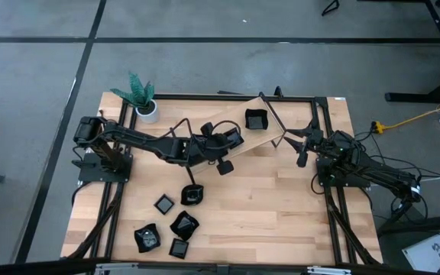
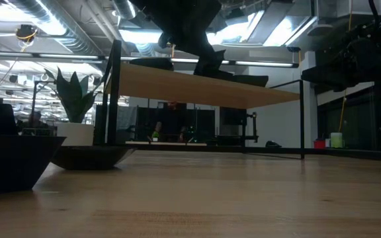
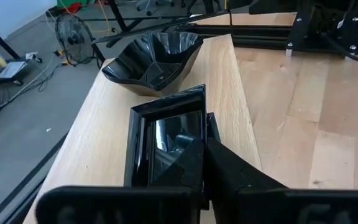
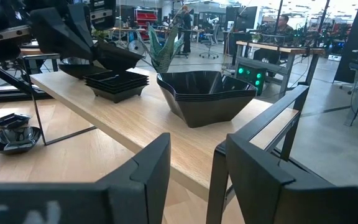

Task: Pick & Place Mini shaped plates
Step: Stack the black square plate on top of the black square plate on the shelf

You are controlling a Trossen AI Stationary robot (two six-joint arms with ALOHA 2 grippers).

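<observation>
Grey floor (image 1: 205,61) w/ dark lines, ceiling lights (image 2: 51,26), desks (image 4: 260,46)

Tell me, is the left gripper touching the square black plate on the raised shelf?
Touching. The left wrist view shows the left gripper with its fingers closed on the rim of the square plate.

no readable text, labels or signs

High view looks straight down on the surface (image 1: 266,206); low view looks level across it; both wrist views closely face the shelf (image 3: 98,130).
</observation>
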